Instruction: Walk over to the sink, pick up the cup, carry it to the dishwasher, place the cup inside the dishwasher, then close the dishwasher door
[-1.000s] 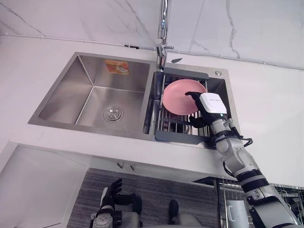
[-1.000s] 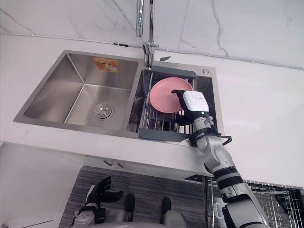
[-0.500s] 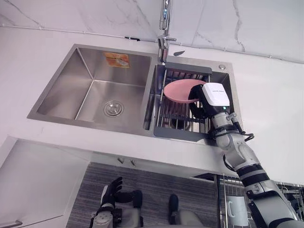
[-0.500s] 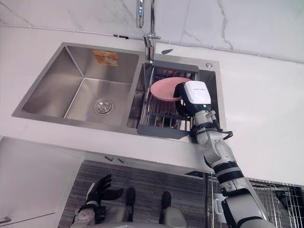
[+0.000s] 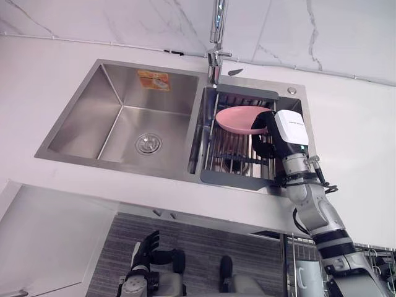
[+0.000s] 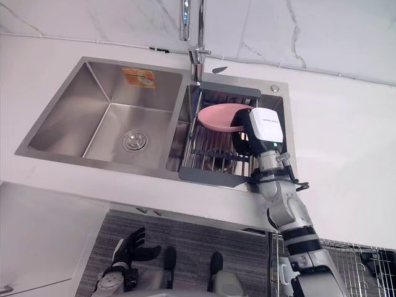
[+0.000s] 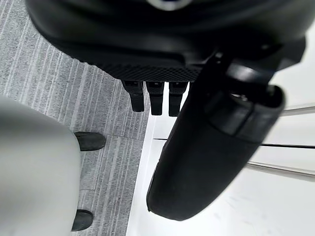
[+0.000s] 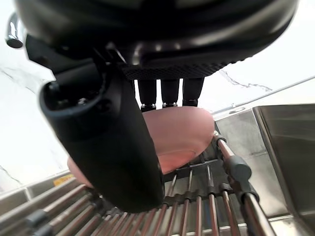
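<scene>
The right robot hand pinches a pink round shallow dish by its right rim. In the right wrist view the fingers lie over the rim's far side and the thumb curls against the near side. The dish is tilted well away from level, above a grey-framed wire draining rack in the right basin of a stainless steel double sink. I cannot tell whether the dish touches the rack bars. The sink is set in a white counter, with a chrome tap towards the counter's back edge. The left robot hand hangs low in front of the counter's front edge, over grey striped floor, with its fingers loosely spread and nothing in them.
</scene>
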